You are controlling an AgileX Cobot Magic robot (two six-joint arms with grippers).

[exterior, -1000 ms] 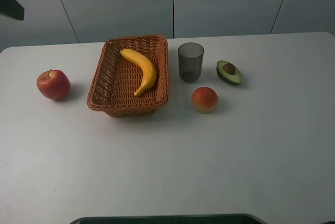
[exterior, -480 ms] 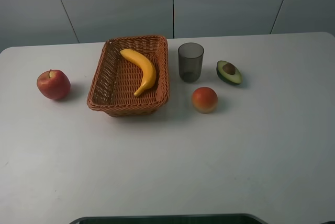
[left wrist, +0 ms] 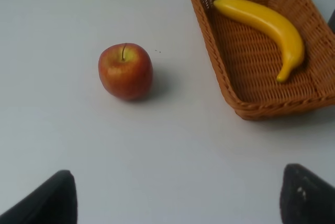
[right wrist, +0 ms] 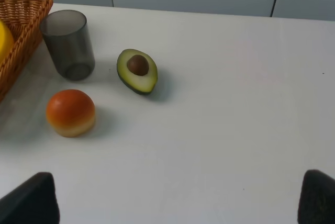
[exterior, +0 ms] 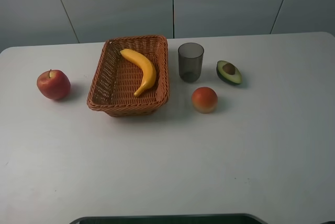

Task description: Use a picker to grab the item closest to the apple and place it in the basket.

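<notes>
Exterior high view shows a white table (exterior: 167, 161) with every object gathered in its far half, while the near half is bare surface running to the front edge. A red apple (exterior: 53, 84) sits alone toward the left, well clear of the left table edge and apart from the wicker basket (exterior: 103, 77). The banana (exterior: 141, 69) lies inside the basket, curved along its right side, tip toward the near wall. Just right of the basket stands a dark translucent cup (exterior: 190, 62), upright, with a narrow gap between them. A halved avocado (exterior: 229, 72) lies right of the cup, cut face up, and an orange-red peach (exterior: 204, 99) rests in front of the two, touching neither. Right of the avocado the tabletop stays open out to the right edge.

Neither arm appears in the high view. Left gripper (left wrist: 178, 198) shows only its two dark fingertips (left wrist: 44, 200) at the frame corners, spread wide apart and holding nothing, above bare table near the apple. Right gripper (right wrist: 172, 200) is likewise spread, empty, over open surface near the peach.

Compared with one second ago, the dark shape at the upper left corner of the high view is gone; the objects have not shifted
</notes>
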